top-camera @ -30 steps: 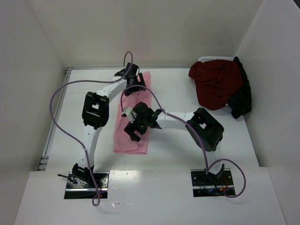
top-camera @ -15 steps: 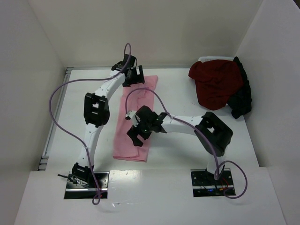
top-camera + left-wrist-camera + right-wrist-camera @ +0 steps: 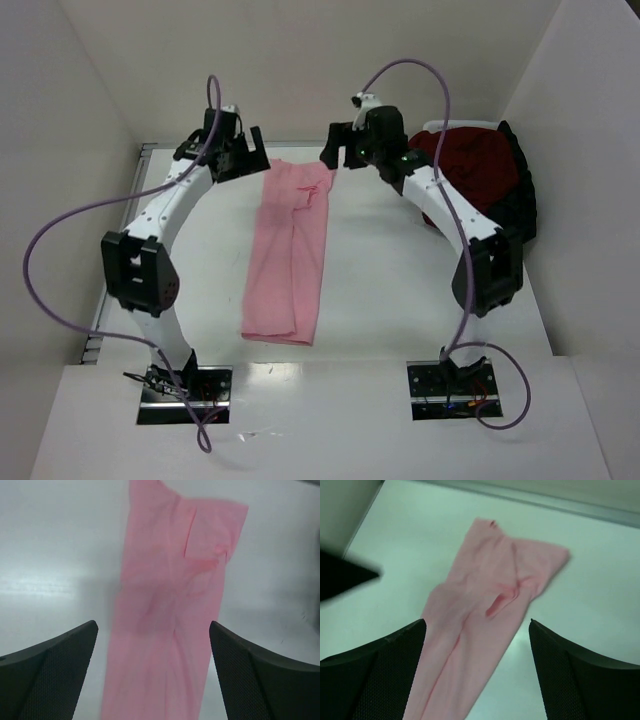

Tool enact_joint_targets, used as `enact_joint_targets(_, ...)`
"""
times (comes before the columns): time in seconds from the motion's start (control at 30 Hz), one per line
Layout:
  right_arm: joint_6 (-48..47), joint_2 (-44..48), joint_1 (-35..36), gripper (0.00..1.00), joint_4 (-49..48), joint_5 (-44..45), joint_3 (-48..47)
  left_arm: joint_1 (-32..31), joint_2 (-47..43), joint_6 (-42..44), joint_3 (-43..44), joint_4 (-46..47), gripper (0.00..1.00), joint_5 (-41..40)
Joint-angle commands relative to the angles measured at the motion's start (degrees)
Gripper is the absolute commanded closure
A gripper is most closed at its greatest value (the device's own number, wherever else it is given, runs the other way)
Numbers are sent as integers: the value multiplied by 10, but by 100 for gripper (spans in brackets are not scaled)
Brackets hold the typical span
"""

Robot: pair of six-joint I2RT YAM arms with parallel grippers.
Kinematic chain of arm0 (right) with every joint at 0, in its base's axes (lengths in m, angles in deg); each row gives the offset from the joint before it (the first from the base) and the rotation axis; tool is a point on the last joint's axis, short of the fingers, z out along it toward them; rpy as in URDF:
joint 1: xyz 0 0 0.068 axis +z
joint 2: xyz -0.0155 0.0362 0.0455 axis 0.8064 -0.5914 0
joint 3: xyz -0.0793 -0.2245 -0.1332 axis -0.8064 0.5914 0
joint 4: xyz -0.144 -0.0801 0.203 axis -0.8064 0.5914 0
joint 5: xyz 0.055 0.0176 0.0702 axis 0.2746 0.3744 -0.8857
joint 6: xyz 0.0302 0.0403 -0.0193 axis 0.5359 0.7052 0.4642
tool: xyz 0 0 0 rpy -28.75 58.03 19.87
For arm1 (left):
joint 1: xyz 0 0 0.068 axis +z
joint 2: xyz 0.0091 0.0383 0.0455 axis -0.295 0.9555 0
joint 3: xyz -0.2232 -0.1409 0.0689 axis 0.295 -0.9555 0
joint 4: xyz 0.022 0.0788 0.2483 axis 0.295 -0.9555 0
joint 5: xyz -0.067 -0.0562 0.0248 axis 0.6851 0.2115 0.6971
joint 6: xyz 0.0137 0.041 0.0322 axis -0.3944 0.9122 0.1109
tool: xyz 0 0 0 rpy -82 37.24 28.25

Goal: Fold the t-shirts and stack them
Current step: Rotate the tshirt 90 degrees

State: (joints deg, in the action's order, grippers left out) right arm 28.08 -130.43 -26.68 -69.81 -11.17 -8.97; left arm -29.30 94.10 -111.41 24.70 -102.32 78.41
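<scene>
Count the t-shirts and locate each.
3: the pink t-shirt lies in the middle; the dark red t-shirt is heaped far right, the black t-shirt against it. Others may hide underneath.

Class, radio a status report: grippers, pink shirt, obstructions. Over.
Left gripper open, right gripper open, both at pink t-shirt far end. Shirt folded lengthwise, unheld. Maroon and black pile far right, apart.

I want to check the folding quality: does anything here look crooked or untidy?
The pink shirt lies in a long strip, but its far end is wrinkled, with a small flap puckered up. The red shirt and black shirt sit in a loose heap at far right.
</scene>
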Motion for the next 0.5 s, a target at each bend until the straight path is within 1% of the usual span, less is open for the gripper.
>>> enact_joint_targets(0.0,73,-108,-34,12,28,-20,-79,-3,-76,-31,-138,50,0,15)
enact_joint_targets(0.03,78,-129,-39,13,36,-20,-95,-3,-90,-37,-171,55,0,29)
enact_joint_targets(0.07,78,-147,-40,15,36,-20,-108,-3,-103,-37,-224,55,0,37)
enact_joint_targets(0.1,78,-179,-40,15,36,-28,-127,-3,-120,-43,-247,55,0,44)
enact_joint_targets(0.17,95,-208,-40,17,42,-41,-148,-10,-135,-49,-287,48,0,59)
enact_joint_targets(0.2,95,-220,-40,17,42,-54,-154,-17,-148,-49,-325,42,0,59)
enact_joint_targets(0.23,103,-241,-40,19,42,-59,-162,-23,-155,-57,-344,42,0,59)
enact_joint_targets(0.3,104,-260,-40,19,36,-65,-176,-30,-174,-75,-379,42,0,68)
enact_joint_targets(0.33,104,-276,-33,19,36,-70,-182,-30,-179,-80,-413,42,0,74)
enact_joint_targets(0.47,93,-304,-21,20,31,-70,-207,-30,-199,-95,-474,37,1,87)
